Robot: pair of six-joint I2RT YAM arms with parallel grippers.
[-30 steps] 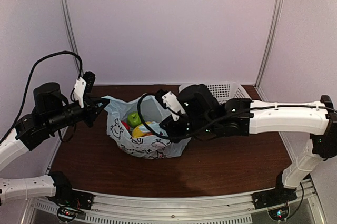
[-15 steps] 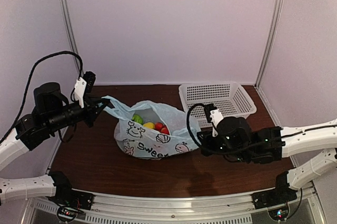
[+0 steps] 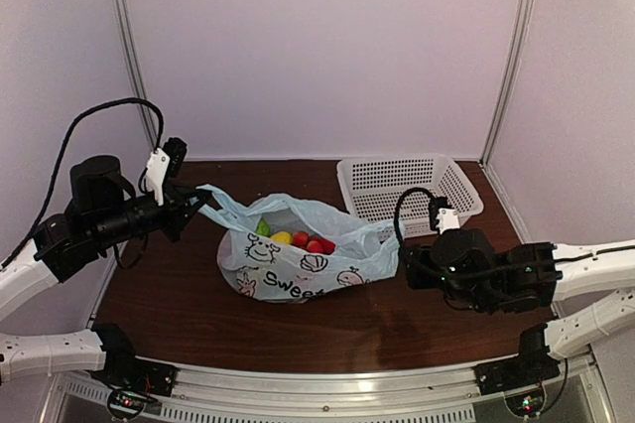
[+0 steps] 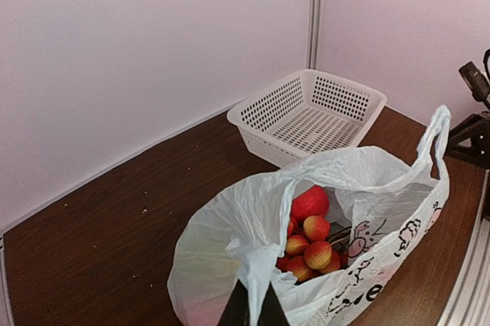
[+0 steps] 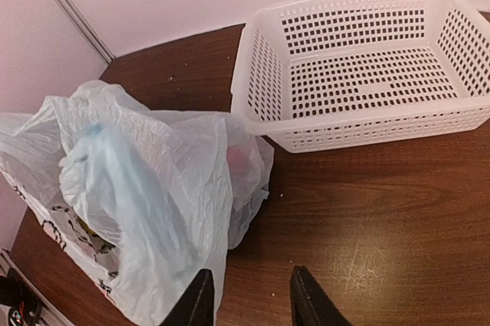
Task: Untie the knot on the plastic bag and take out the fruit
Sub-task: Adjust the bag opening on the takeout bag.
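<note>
While your left pincer (image 4: pixel 251 307) is clamped on one loop handle (image 3: pixel 214 197) of the plastic bag (image 3: pixel 298 264), the bag sits mid-way along the desk (image 3: pixel 427 319), mouth open, fruit (image 4: pixel 310 238) inside. Your right pincer (image 5: pixel 253 303) stands open and empty, just beside the bag. White basket (image 5: pixel 360 73): far right corner.

Basket (image 3: pixel 417 180): white, perforated, rectangular, upright, right of centre at the table's far edge.
Table (image 3: pixel 397 314): dark brown wood, lightly scratched.
Walls (image 3: pixel 317 46): pale lilac panels.
Posts (image 3: pixel 511 56): metal, upper corners.
Rail (image 3: pixel 327 383): aluminium, bottom.
</note>
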